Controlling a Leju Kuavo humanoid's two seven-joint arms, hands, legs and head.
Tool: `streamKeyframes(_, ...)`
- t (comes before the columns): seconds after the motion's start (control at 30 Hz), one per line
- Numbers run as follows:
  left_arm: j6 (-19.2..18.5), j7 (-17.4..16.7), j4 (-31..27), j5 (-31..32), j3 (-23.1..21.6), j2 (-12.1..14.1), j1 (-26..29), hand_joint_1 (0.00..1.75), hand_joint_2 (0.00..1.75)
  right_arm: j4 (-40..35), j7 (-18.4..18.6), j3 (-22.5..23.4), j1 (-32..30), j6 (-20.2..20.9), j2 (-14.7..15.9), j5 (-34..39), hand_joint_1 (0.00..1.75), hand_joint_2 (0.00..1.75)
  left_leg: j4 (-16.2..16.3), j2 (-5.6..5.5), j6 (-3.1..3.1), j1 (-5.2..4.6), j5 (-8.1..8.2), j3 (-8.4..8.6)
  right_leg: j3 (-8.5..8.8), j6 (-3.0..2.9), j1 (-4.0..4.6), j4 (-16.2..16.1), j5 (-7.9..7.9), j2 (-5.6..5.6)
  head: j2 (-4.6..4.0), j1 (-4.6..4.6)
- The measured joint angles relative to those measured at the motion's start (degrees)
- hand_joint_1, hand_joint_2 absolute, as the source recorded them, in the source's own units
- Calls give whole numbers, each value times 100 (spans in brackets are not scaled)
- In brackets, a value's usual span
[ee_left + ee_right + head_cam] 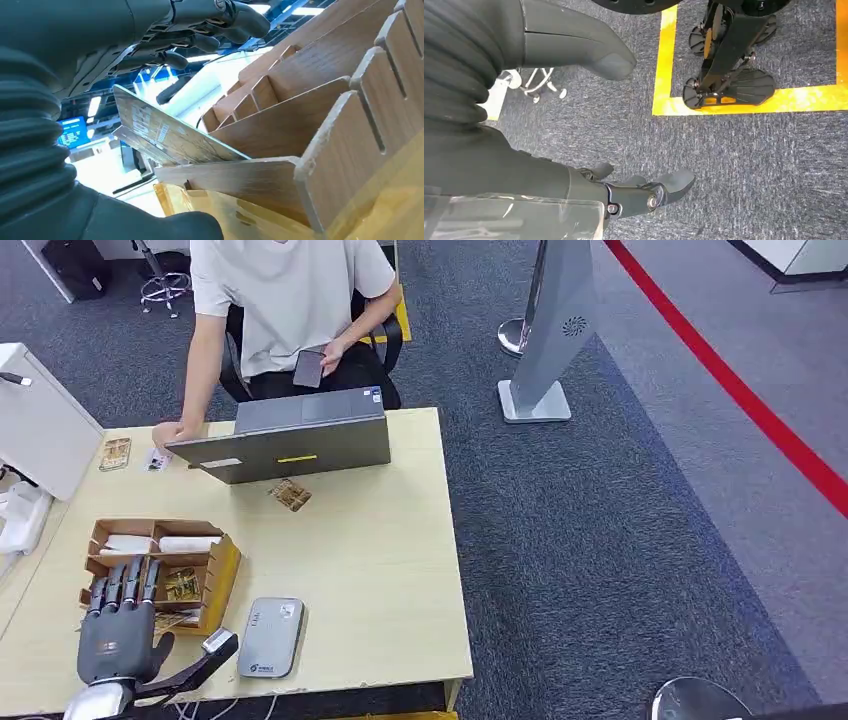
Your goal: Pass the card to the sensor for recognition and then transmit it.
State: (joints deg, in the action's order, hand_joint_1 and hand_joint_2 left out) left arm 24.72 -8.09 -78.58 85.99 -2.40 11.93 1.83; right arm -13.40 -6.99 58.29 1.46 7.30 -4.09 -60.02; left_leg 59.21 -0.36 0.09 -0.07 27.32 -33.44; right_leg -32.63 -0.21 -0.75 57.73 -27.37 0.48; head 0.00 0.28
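Observation:
My left hand (120, 628) hovers at the table's near left corner, its fingers stretched over the wooden card box (222, 575) and its thumb spread out toward the grey sensor (270, 638). In the left wrist view a card (165, 135) leans in a slot of the box (310, 120), between the fingers (200, 35) above it and the thumb (165, 225) below, touching neither. More cards (182, 585) lie in the box. My right hand (524, 170) hangs over the carpet with its fingers (649, 192) apart from the thumb and nothing in it.
A person sits behind the table holding a phone, one hand resting on the tabletop. An open laptop (290, 440) stands at the far side. One loose card (291, 495) lies before it and another (115, 453) at the far left. A white device (40, 425) sits left.

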Motion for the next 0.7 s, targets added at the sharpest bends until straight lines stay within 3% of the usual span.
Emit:
streamKeyframes(0.5, -13, 11, -208, 4, -109, -4, -4, 0, 175, 0, -22, 0, 1, 18, 0, -85, 0, 175, 0, 0, 0, 0, 0, 0, 0, 1, 0, 0, 1, 0, -2, 0)
streamKeyframes(0.53, -13, 9, -208, 4, -111, -4, -4, 175, 175, 0, -24, 0, 3, 17, 0, -85, 0, 175, 0, 0, 0, 0, 0, 0, 1, 1, 0, 0, 1, 0, -2, 0)
streamKeyframes(0.7, -15, 9, -208, -4, -111, 0, 0, 175, 175, 0, -39, 0, 3, 18, 0, -85, 0, 175, 0, -1, 0, 0, 0, 0, 1, 1, 0, 0, 1, 0, -2, 0)
